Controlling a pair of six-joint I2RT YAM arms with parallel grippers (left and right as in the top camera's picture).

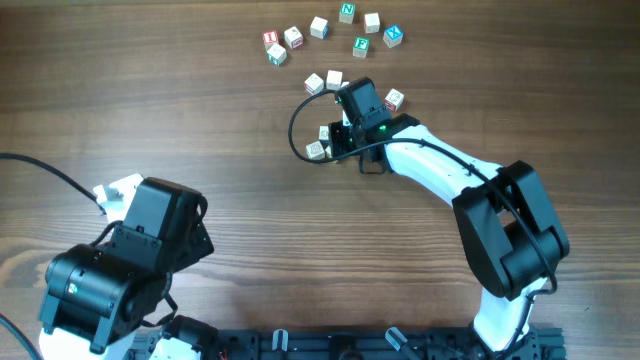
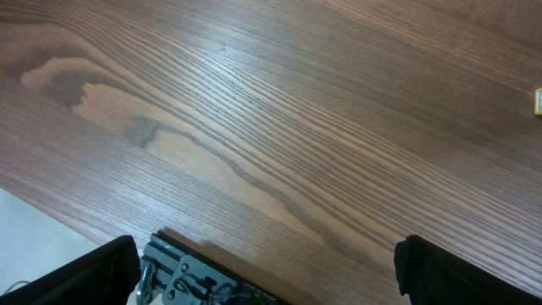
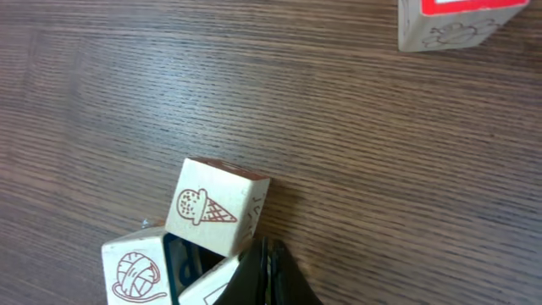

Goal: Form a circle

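Overhead view shows no closed ring: the alphabet cubes (image 1: 346, 13) lie scattered at the 12 to 1 o'clock part of the bench (image 1: 200, 120), a loose group of eight running roughly 9 to 3 o'clock along the far edge, its long axis side to side, with further cubes lower down around the right arm's wrist. Letters face up in red, green and blue; several are too small to read. The right pincer (image 3: 267, 271) is pressed closed, its dark tips meeting at 6 o'clock in the right wrist view, just beside a cube with an ice-cream cone drawing (image 3: 216, 206), which sits tilted against a cube with a yarn-ball drawing (image 3: 134, 273); whether the tips touch either cube cannot be told. A red-topped cube (image 3: 457, 21) is cut off at 1 o'clock. The left pincer (image 2: 271, 275) stands wide over bare dark wood grain, only its finger edges showing at the lower corners. A pale floor strip shows at 8 o'clock there.
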